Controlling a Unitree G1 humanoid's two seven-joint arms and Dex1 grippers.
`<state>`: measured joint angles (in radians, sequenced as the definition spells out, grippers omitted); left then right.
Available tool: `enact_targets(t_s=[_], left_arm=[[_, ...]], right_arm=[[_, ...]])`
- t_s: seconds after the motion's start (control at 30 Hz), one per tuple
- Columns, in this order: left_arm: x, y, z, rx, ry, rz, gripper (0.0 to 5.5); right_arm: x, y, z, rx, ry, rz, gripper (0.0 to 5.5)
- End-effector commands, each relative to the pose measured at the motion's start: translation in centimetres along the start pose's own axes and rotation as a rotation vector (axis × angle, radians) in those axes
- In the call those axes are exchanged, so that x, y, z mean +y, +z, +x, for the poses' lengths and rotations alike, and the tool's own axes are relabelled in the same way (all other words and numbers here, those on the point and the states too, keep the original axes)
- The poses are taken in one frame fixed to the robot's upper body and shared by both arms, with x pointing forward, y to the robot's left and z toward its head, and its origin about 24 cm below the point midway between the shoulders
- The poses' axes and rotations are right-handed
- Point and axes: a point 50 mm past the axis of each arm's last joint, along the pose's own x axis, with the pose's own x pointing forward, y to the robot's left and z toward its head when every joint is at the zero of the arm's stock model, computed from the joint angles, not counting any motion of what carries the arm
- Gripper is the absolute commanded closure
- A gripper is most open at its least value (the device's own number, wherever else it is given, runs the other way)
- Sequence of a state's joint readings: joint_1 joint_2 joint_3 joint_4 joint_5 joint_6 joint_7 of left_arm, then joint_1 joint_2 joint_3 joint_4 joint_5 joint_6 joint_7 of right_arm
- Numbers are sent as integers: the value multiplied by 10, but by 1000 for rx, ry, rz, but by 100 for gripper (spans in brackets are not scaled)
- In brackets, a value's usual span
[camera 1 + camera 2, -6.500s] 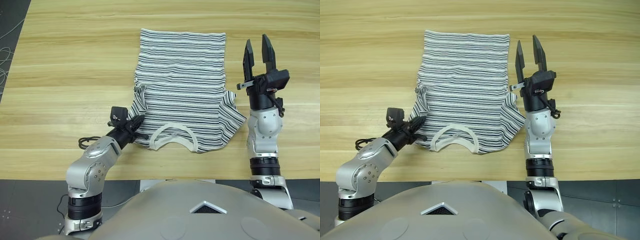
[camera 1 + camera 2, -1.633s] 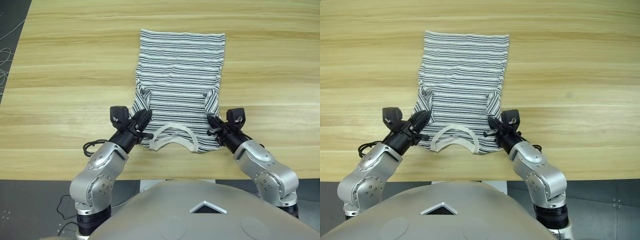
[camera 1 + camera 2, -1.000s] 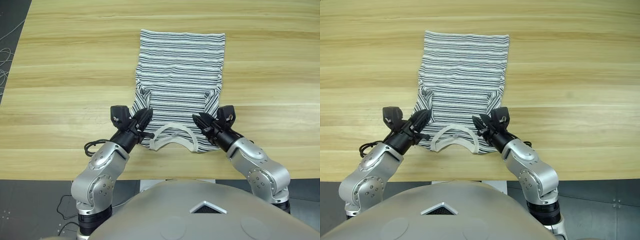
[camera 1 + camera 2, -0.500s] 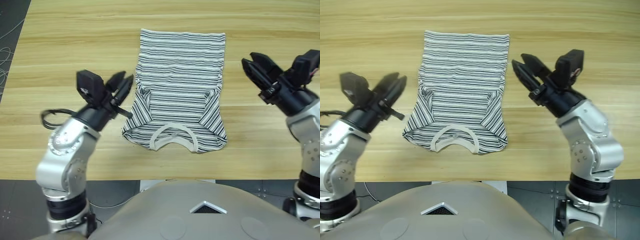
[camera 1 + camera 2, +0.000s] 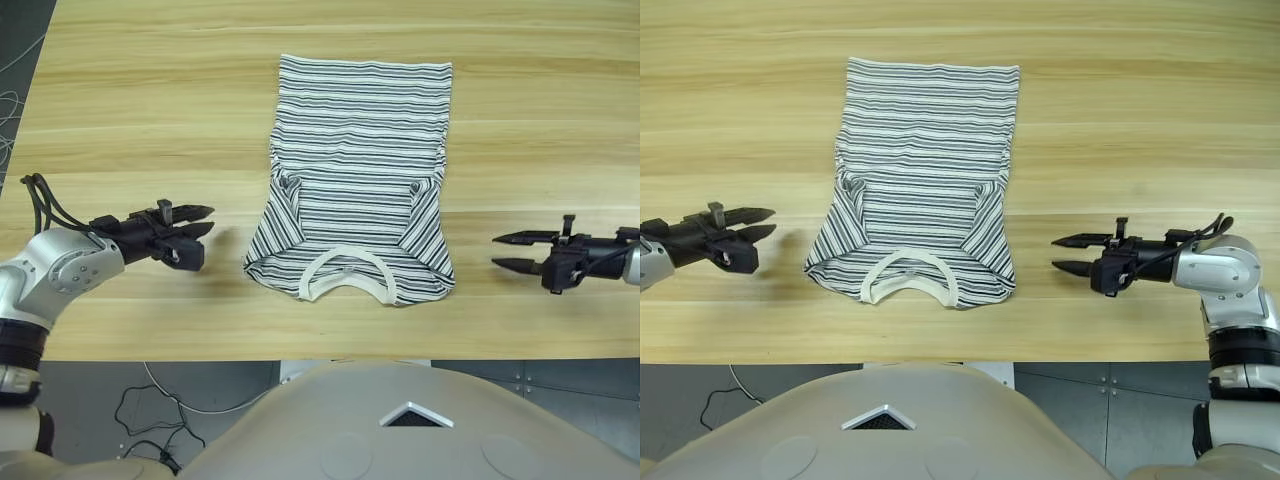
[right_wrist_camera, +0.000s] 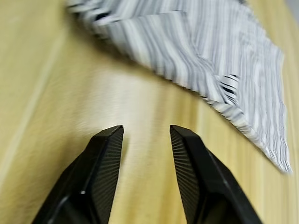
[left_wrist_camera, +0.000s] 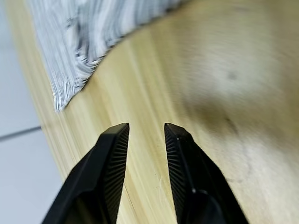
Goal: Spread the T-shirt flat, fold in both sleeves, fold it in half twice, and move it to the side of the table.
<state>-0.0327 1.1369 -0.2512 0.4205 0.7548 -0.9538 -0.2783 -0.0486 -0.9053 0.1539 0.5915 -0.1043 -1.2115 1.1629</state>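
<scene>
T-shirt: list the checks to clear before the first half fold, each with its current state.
1. T-shirt lies flat on the table: ok.
2. Left sleeve and right sleeve folded in over the body: ok.
3. Left claw open, empty, clear of the fabric: ok.
4. Right claw open, empty, clear of the fabric: ok.
5. Either claw placed at a shirt edge to grip: not ok, both sit out to the sides.
6. Cloth smooth under the folded sleeves: cannot tell.
</scene>
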Motion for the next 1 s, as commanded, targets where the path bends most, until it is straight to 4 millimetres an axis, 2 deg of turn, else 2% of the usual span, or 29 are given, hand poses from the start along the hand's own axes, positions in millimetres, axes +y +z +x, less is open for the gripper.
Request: enact_targets(t_s=[0.03, 0.07, 0.13, 0.37, 0.67, 1.0], left_arm=[[-1, -1, 4, -105, 20, 148, 354], [-1, 0, 7, -132, 32, 173, 330], [-1, 3, 12, -174, 50, 209, 328], [6, 17, 24, -298, 136, 282, 328], [12, 26, 36, -359, 170, 318, 328], [9, 30, 51, -382, 168, 317, 328]], right_arm=[[8, -1, 6, -54, 93, -145, 301], [7, -1, 8, -69, 91, -164, 276], [-1, -3, 12, -77, 104, -200, 252], [-17, -2, 45, -114, 102, -247, 248], [-14, 12, 85, -201, 128, -308, 248], [-2, 19, 102, -256, 151, -318, 248]])
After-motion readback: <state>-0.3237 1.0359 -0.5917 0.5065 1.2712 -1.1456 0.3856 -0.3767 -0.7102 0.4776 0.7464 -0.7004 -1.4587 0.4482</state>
